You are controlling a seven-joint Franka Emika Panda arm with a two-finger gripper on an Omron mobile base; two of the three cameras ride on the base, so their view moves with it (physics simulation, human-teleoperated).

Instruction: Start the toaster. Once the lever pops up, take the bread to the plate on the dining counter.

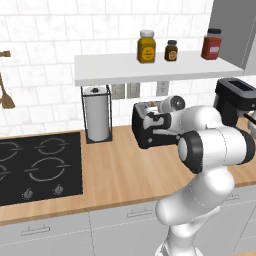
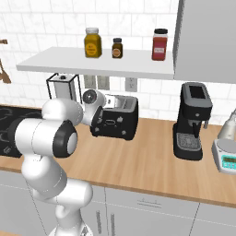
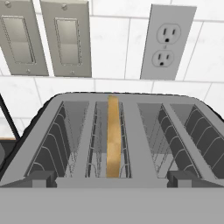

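The black toaster (image 1: 149, 134) stands on the wall-side wooden worktop under the shelf, and it also shows from the other side (image 2: 119, 120). In the hand view I look down along its grey top (image 3: 131, 131), where a tan slice of bread (image 3: 113, 135) stands on edge in one slot. My gripper (image 3: 112, 180) hovers just above the toaster's near edge, open wide, with nothing between its fingertips (image 3: 41, 179). In the left base view the gripper (image 1: 159, 120) is over the toaster's top. The plate and the dining counter are out of view.
A paper towel holder (image 1: 97, 115) stands left of the toaster, with the black hob (image 1: 35, 167) further left. A tall coffee machine (image 2: 192, 120) and a scale (image 2: 226, 159) are to the right. The shelf (image 1: 150, 69) with jars hangs overhead. Wall sockets (image 3: 166, 41) are behind.
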